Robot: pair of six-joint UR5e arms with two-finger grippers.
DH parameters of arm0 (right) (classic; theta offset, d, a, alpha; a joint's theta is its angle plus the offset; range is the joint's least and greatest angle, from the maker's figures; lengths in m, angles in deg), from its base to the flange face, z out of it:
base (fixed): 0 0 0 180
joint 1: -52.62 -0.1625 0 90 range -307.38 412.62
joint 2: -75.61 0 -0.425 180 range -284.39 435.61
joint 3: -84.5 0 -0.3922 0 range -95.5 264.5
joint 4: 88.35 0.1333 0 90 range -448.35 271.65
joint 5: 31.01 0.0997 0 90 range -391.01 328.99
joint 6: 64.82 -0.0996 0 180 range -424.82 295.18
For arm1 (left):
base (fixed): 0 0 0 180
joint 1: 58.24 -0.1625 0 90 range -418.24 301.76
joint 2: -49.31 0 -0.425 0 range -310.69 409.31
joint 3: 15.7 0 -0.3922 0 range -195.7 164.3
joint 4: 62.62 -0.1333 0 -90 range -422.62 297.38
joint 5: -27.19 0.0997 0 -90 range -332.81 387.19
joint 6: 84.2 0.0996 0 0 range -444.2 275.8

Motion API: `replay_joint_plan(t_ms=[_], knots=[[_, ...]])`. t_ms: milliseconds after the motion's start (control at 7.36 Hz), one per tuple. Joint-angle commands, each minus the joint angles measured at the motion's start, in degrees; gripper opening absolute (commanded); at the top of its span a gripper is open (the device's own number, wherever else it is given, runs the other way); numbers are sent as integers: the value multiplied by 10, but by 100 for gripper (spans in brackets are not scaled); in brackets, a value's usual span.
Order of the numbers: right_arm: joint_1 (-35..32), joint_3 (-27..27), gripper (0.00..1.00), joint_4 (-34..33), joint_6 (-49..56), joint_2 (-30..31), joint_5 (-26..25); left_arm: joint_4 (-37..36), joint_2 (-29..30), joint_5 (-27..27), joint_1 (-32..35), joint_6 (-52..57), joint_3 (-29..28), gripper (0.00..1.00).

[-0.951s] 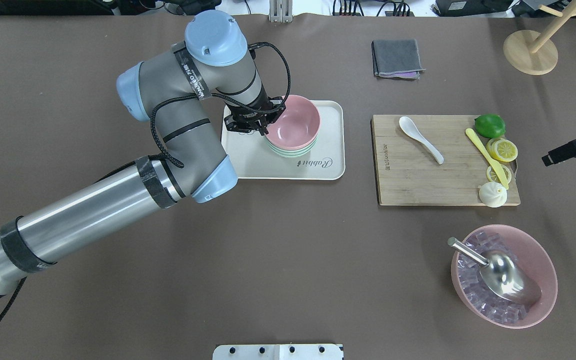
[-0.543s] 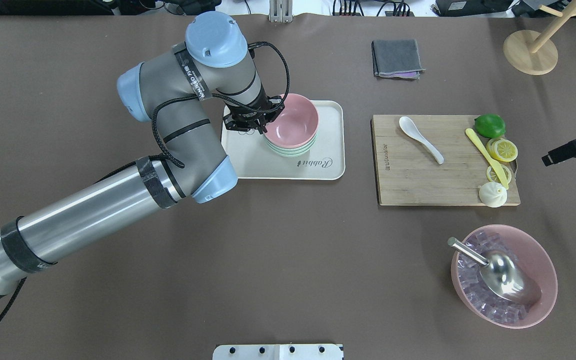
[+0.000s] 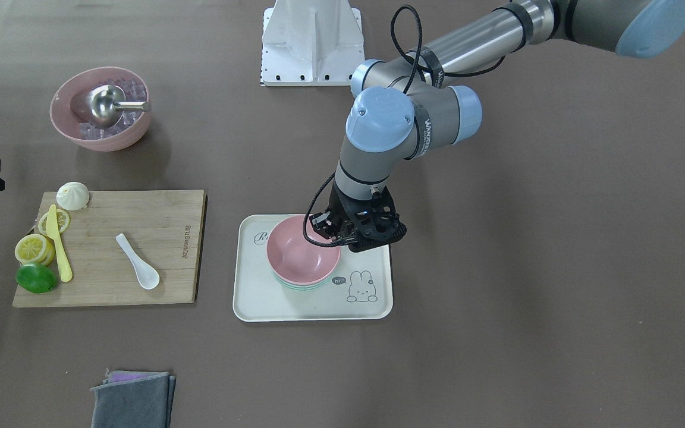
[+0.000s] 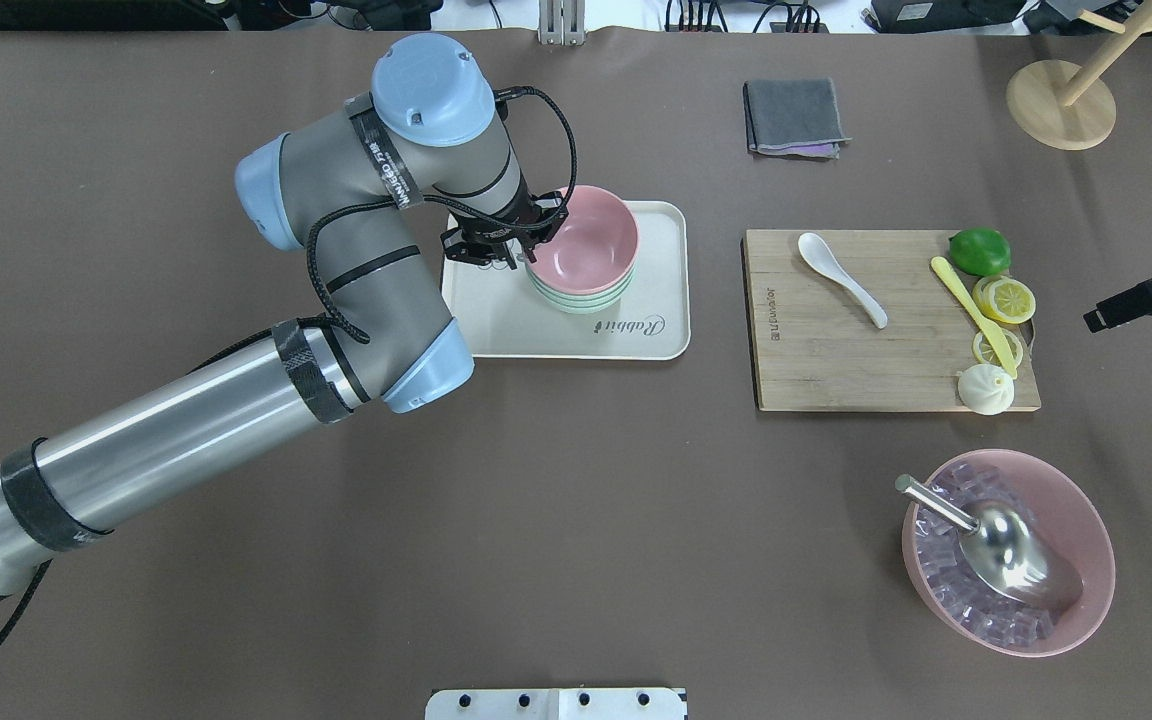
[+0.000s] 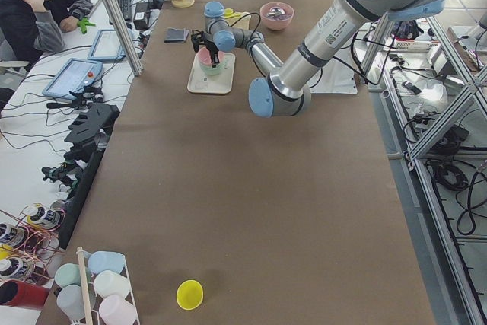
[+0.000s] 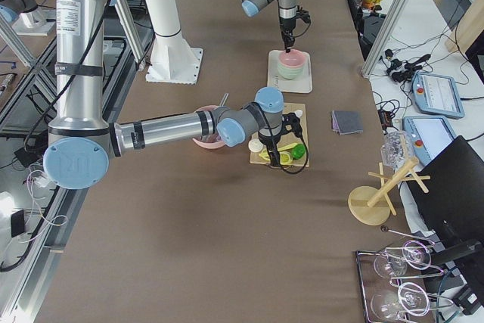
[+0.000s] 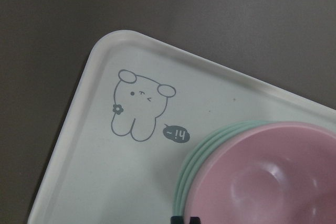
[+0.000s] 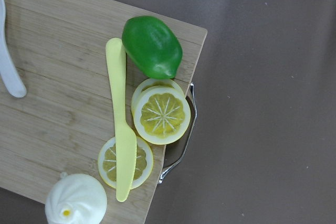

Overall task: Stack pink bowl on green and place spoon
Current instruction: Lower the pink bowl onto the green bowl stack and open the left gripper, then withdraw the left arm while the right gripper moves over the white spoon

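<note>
The pink bowl (image 4: 586, 245) sits nested on top of the mint-green bowls (image 4: 581, 300) on a cream tray (image 4: 656, 330). My left gripper (image 4: 526, 245) is at the bowl's left rim and looks shut on it; the left wrist view shows the fingertips (image 7: 185, 220) close together at the rim of the pink bowl (image 7: 262, 182). The white spoon (image 4: 841, 263) lies on the wooden cutting board (image 4: 816, 360), apart from both grippers. My right gripper (image 4: 1101, 318) hangs at the right edge beyond the board; I cannot tell if it is open.
The board also holds a lime (image 4: 980, 250), lemon slices (image 4: 1004, 300), a yellow knife (image 4: 971, 310) and a bun (image 4: 984, 388). A large pink bowl (image 4: 1086, 560) with ice and a steel scoop stands front right. A grey cloth (image 4: 794, 115) and a wooden stand (image 4: 1061, 105) are at the back.
My left gripper and the pink bowl have hardly moved. The right arm has not moved.
</note>
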Motion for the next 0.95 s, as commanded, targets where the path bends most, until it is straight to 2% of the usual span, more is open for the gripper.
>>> replay_joint_plan(t_ms=[0, 136, 272, 407, 543, 815], knots=[[1, -3, 100, 0, 0, -2, 0, -3, -2, -40, 22, 52, 18, 99], [1, -4, 100, -1, 0, -9, 0, -5, -29, -113, 59, 77, 41, 99], [2, -11, 100, -1, 0, -20, 0, -6, -100, -152, 96, 136, 105, 99], [8, -17, 100, -1, -1, -37, -2, -7, -178, -168, 130, 224, 163, 99], [17, -24, 100, -1, -1, -59, -4, -7, -238, -194, 175, 318, 192, 99], [78, -26, 100, -4, -1, -110, -72, -7, -348, -266, 295, 521, 205, 99]])
